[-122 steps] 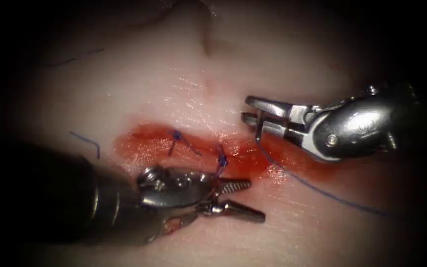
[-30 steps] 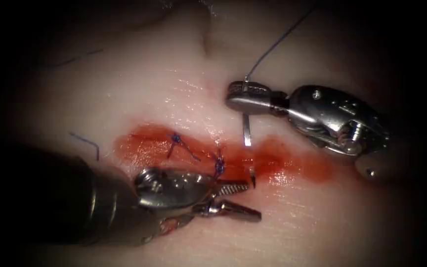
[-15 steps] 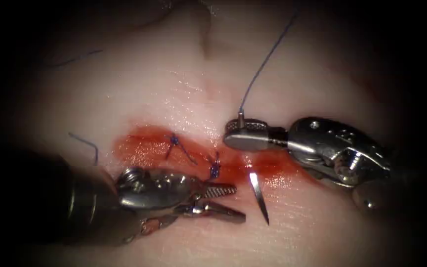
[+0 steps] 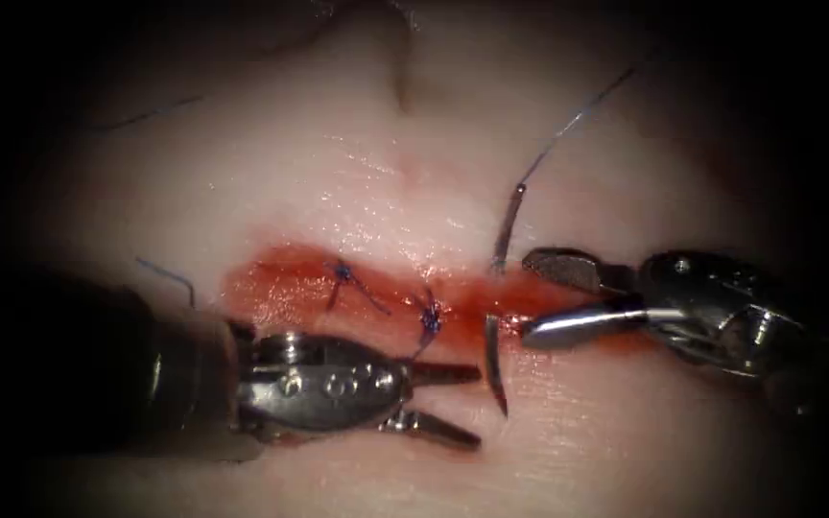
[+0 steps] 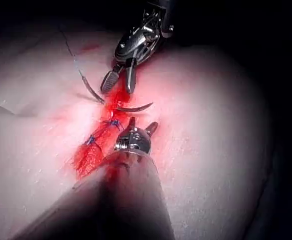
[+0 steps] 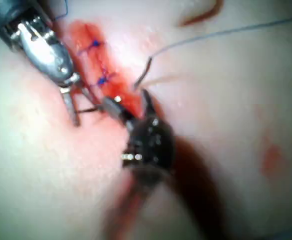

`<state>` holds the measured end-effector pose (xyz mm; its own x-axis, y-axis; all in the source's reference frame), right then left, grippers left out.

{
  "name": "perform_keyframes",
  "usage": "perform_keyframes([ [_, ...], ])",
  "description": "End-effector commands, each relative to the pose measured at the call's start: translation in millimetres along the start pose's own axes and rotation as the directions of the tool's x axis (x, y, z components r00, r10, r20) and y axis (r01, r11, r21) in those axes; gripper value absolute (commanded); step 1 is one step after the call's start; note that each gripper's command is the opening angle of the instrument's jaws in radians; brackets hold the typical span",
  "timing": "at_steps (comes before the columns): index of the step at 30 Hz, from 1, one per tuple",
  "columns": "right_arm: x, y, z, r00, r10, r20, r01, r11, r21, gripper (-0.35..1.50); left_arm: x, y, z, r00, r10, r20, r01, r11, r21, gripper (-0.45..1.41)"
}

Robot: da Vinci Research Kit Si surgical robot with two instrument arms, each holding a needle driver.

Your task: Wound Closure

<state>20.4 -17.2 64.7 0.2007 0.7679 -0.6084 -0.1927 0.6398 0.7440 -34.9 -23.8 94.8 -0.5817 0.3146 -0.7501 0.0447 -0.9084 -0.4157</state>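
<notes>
The curved needle (image 4: 494, 360) sits in the tissue (image 4: 357, 173), crossing the cut (image 4: 280, 288) just right of the two blue stitches. Its pointed end sticks out below the cut and its tail (image 4: 509, 225) above it, with the thread (image 4: 578, 113) running up and right. My right tool (image 4: 527, 297) stands open beside the needle's middle, holding nothing. My left tool (image 4: 477, 408) is open just left of the needle point, also holding nothing. The left wrist view shows the needle (image 5: 132, 108) between the left tool (image 5: 142, 123) and the right tool (image 5: 120, 89). The right wrist view shows the right tool (image 6: 127, 98) open at the cut.
Two knotted blue stitches (image 4: 343, 274) (image 4: 429, 313) close the cut's left part. Red fluid (image 4: 568, 317) lies along the cut. Cut ends of thread (image 4: 170, 278) (image 4: 146, 115) lie on the tissue at the left. The left tool's dark shaft (image 4: 88, 384) covers the lower left.
The right tool drove the needle through until its point came out below the cut, then opened and let it go. The left tool turned slightly and stayed open.
</notes>
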Motion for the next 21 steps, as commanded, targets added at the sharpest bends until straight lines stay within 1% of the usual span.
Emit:
perform_keyframes([
  [1, -1.0, 0.7, -0.7, 1.000, 0.000, -0.002, 0.000, 1.000, -0.020, 1.11, -0.1, 0.5, 1.1, 1.000, 0.028, -0.003, -0.028, 1.000, -0.008, 0.49],
  [2, -1.2, 1.1, -1.3, 1.000, -0.001, -0.004, 0.001, 1.000, -0.027, 1.09, 0.3, 0.6, 1.4, 0.998, 0.067, -0.002, -0.067, 0.998, -0.007, 0.49],
  [4, -1.6, 1.3, -1.6, 1.000, -0.005, -0.003, 0.005, 1.000, -0.026, 1.08, 0.8, 0.5, 1.3, 0.996, 0.094, -0.006, -0.094, 0.996, -0.007, 0.49],
  [6, -2.2, 1.5, -1.4, 1.000, -0.011, -0.003, 0.011, 1.000, -0.026, 1.06, 1.3, 0.1, 0.7, 0.993, 0.114, -0.004, -0.114, 0.993, 0.006, 0.46],
  [7, -2.2, 1.5, -1.4, 1.000, -0.011, -0.003, 0.011, 1.000, -0.026, 1.06, 1.3, 0.1, 0.7, 0.993, 0.114, -0.004, -0.114, 0.993, 0.006, 0.46],
  [8, -2.6, 1.5, -1.2, 1.000, -0.014, -0.003, 0.014, 1.000, -0.027, 1.06, 1.5, -0.2, -0.1, 0.993, 0.116, -0.001, -0.116, 0.993, 0.032, 0.42],
  [9, -2.8, 1.6, -1.1, 1.000, -0.016, -0.004, 0.016, 0.999, -0.028, 1.06, 1.7, -0.4, -0.5, 0.993, 0.114, 0.001, -0.114, 0.993, 0.042, 0.42],
  [12, -3.1, 1.6, -0.9, 1.000, -0.019, -0.004, 0.019, 0.999, -0.029, 1.04, 1.9, -0.8, -1.6, 0.993, 0.114, -0.003, -0.113, 0.991, 0.072, 0.34],
  [15, -3.2, 1.7, -0.9, 1.000, -0.020, -0.004, 0.020, 0.999, -0.030, 1.03, 2.0, -0.9, -2.4, 0.995, 0.104, -0.002, -0.104, 0.991, 0.090, 0.32],
  [20, -3.2, 1.6, -0.8, 1.000, -0.021, -0.004, 0.020, 0.999, -0.031, 1.01, 2.2, -0.9, -2.1, 0.995, 0.104, 0.009, -0.105, 0.989, 0.104, 0.32],
  [21, -3.3, 1.6, -0.7, 1.000, -0.021, -0.004, 0.021, 0.999, -0.031, 1.01, 2.5, -0.9, -1.7, 0.993, 0.118, 0.015, -0.119, 0.987, 0.107, 0.37],
])
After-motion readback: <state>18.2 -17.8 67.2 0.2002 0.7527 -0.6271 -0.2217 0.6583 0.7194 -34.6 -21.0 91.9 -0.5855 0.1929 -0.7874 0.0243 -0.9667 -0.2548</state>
